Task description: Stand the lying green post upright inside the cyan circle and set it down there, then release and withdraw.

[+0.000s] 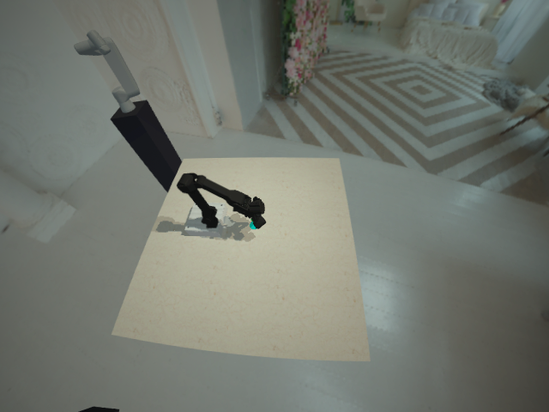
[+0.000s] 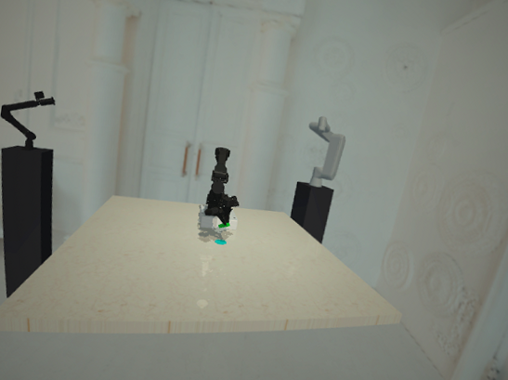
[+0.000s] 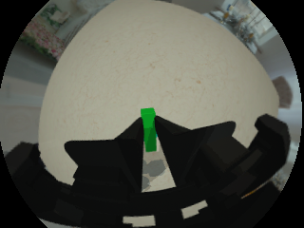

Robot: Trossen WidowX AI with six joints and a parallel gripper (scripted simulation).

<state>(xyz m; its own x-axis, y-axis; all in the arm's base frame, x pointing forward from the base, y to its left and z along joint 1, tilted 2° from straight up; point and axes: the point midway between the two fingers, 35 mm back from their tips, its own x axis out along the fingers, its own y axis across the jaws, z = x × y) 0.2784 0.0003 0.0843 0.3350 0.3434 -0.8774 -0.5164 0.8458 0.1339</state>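
And here is the gripper [image 1: 258,225] [image 2: 225,224] [image 3: 148,120], clenched on the green post [image 2: 224,225] [image 3: 149,129], which hangs above the table [image 1: 266,287] [image 2: 203,287] [image 3: 157,62]! The cyan circle [image 1: 253,225] [image 2: 220,242] is what matters now: in the exterior view it shows below the post with a gap of tabletop between, and from the top it peeps out right beside the fingertips, partly covered by them. So the post looks to be over the circle or very near it, though just how well centred, nobody could say from here. Now the long axis, the crux of it all! The exterior view has the post tilted, closer to lying than to standing, one end a little higher than the other; in the wrist view it runs lengthwise between the two fingers, its near end poking past their tips. The coming move, by the look of it, must swing that axis to vertical before lowering; go down at this slant and an edge would likely land first and tip it. And the post itself? Bright green, slim, straight-sided, a squared block with flat faces, one lit brighter and one in darker shade.
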